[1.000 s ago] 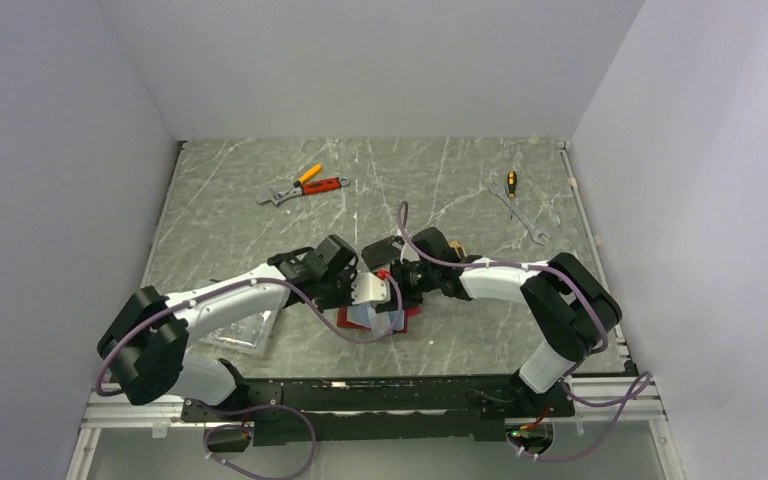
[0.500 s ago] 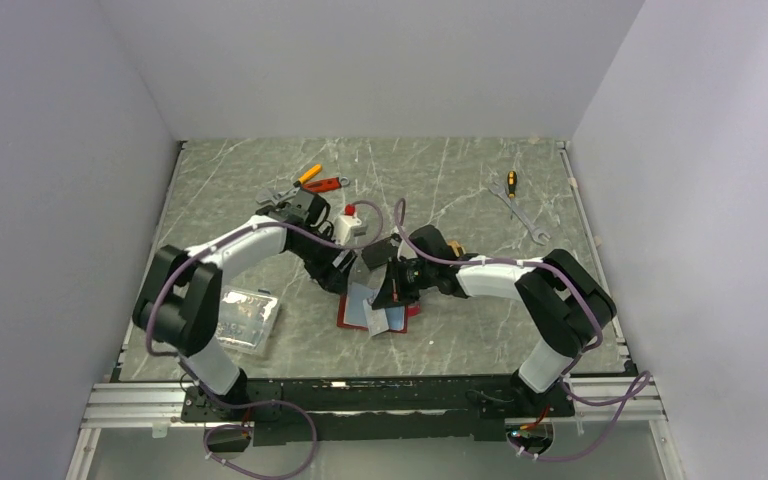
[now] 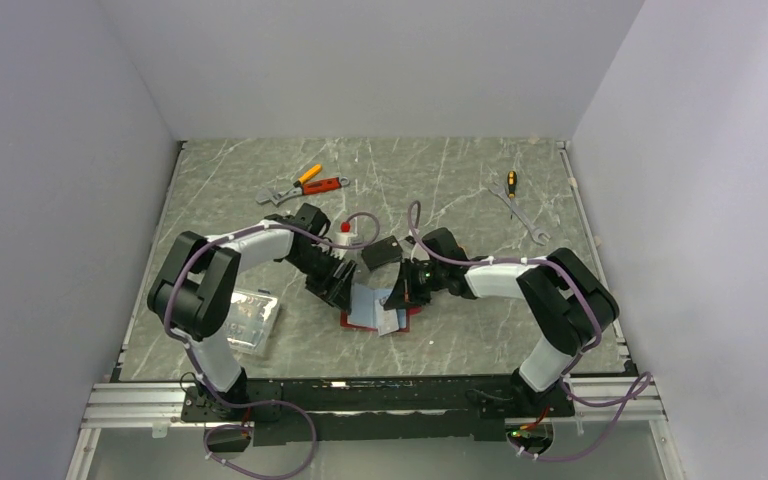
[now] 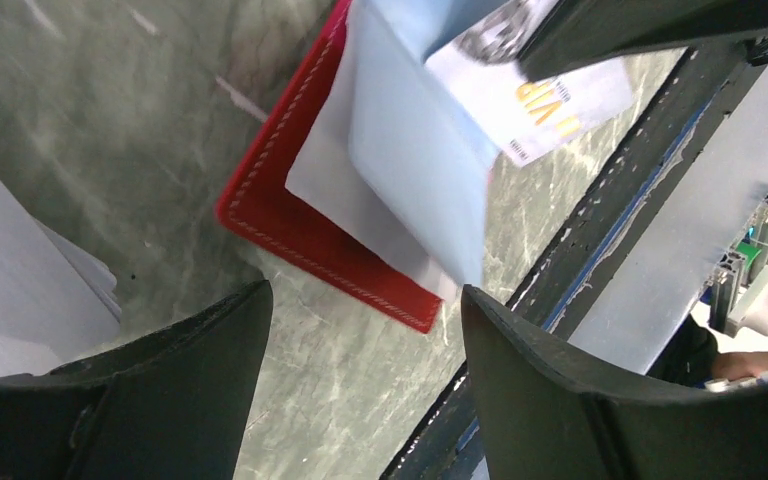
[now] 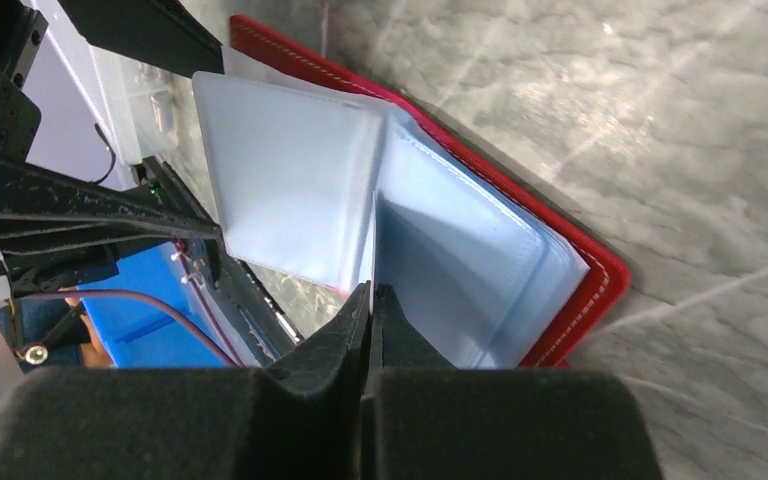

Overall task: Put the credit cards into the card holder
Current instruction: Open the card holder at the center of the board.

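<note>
Our left hand (image 4: 365, 295) hangs with its two dark fingers (image 4: 180, 390) spread wide and nothing between them, just over a stitched corner of the red card holder (image 4: 295, 235). The holder lies open on the marbled grey-green table (image 4: 90, 120), midway between the two arms and toward the near edge.

Our right hand (image 5: 370, 300) reaches in from the other side, closed tight. Its fingertips are pressed together at the fold where the holder's bluish sleeves (image 5: 290, 190) meet, and we cannot tell whether anything thin is caught between them.

A silver-white credit card (image 4: 545, 90) with orange "VIP" lettering lies at the holder's near edge, partly under the right hand. One end sits against a bluish sleeve, and whether it is tucked inside we cannot tell. From above, a pale corner of it shows past the red cover.

A black flat rectangle (image 3: 380, 252) sits just behind the holder, between the two wrists. A clear plastic box (image 3: 245, 320) rests to the left, near the left arm's base. Well apart, toward the back of the table, lie orange- and red-handled tools (image 3: 305, 184) on the left. A yellow-and-black screwdriver (image 3: 510, 183) and a spanner (image 3: 526, 217) lie on the right.
</note>
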